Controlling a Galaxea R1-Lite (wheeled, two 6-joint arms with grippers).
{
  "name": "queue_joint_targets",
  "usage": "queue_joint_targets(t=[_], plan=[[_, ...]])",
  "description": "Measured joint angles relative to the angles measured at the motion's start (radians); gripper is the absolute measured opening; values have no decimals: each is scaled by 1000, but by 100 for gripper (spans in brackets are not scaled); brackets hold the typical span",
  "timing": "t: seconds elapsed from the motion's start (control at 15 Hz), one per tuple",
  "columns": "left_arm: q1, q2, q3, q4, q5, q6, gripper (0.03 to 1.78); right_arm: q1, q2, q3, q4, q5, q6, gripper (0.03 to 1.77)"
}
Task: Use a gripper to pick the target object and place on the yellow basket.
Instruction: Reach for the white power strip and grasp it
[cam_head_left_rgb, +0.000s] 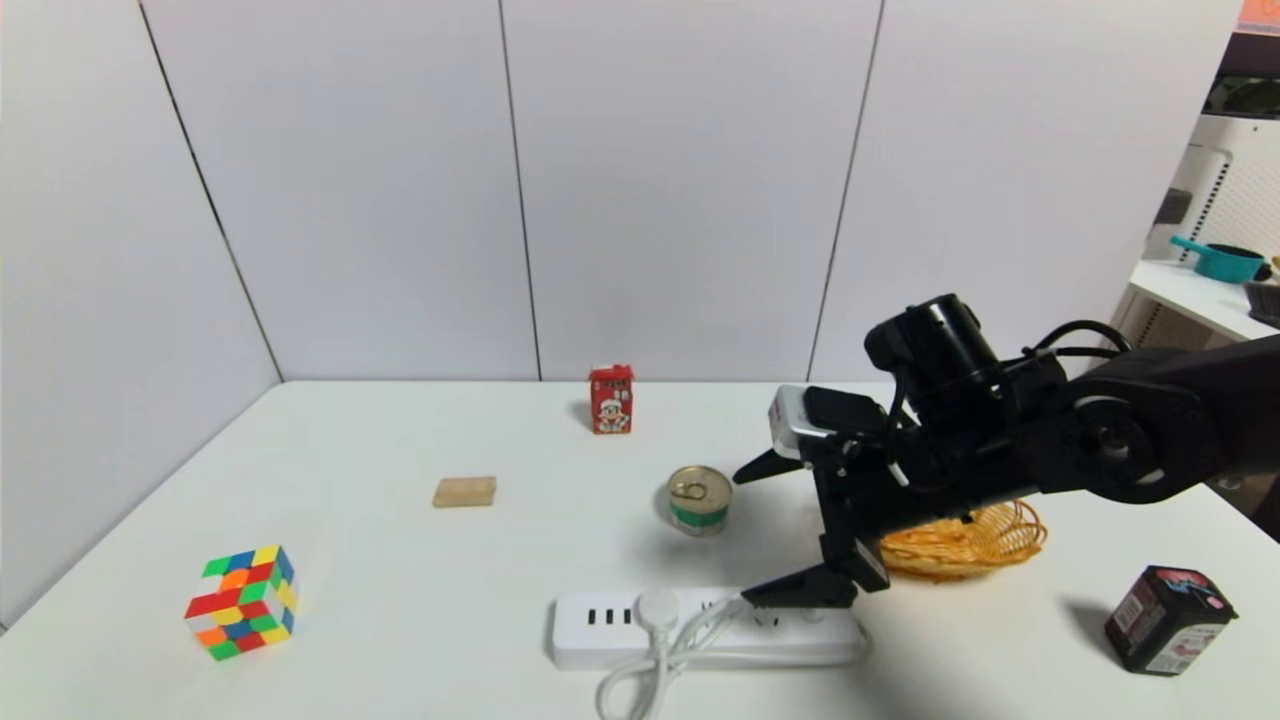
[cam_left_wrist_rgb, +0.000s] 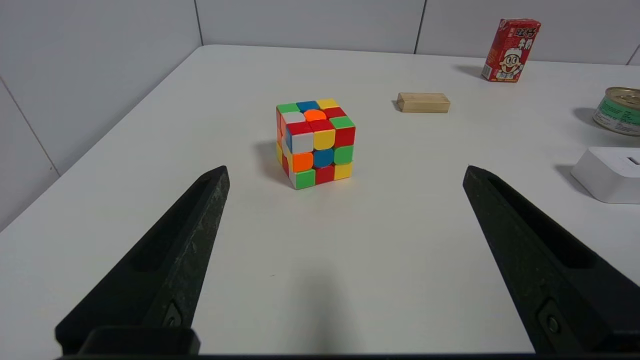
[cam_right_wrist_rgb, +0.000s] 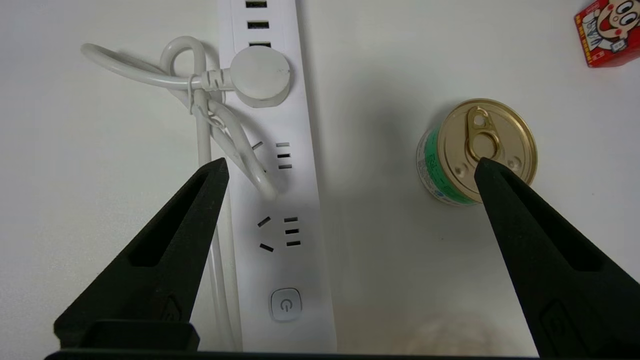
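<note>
**Approach to the power strip: the grasp is not yet made**

You are in the reach-and-align step. Your right gripper (cam_head_left_rgb: 790, 530), a black two-fingered end on a cylindrical wrist with a small white-grey block, hangs over the long white rectangular power strip (cam_head_left_rgb: 700, 628) at the near edge of the white table (cam_head_left_rgb: 400, 560). Its fingers are spread wide and hold nothing. In the head view one fingertip sits low over the strip's right half, the other points out toward the small gold-lidded tin can with a green label (cam_head_left_rgb: 699, 498).

From the right wrist view the strip (cam_right_wrist_rgb: 287, 200) runs between the fingers, but off-centre: one finger (cam_right_wrist_rgb: 190, 220) lies over the bundled white cord (cam_right_wrist_rgb: 210, 105) along the strip's edge, while the other overlaps the tin can (cam_right_wrist_rgb: 477, 152) in the picture. Neither fingertip touches the strip yet.

Your next move, as I judge it, calls for shifting so the strip's width sits midway between the fingers and clear of the can, then lowering and closing across the narrow side. Mind the loose cord and the round plug (cam_right_wrist_rgb: 260, 75); they may snag or drag.

The shallow orange-yellow woven wicker basket (cam_head_left_rgb: 1010, 535) waits just behind the right arm, partly hidden by it, so the carry should be short.

Your left gripper (cam_left_wrist_rgb: 345, 175) is parked with fingers wide apart, facing the multicoloured puzzle cube (cam_left_wrist_rgb: 315, 142)
</note>
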Motion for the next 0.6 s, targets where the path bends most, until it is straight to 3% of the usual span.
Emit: queue_joint_targets(t=[0.33,0.6], plan=[[0,0,0,0,0,0,169,1,16,3,1,11,-13,170],[0,0,0,0,0,0,169,22,8,12,5,51,-20,170]])
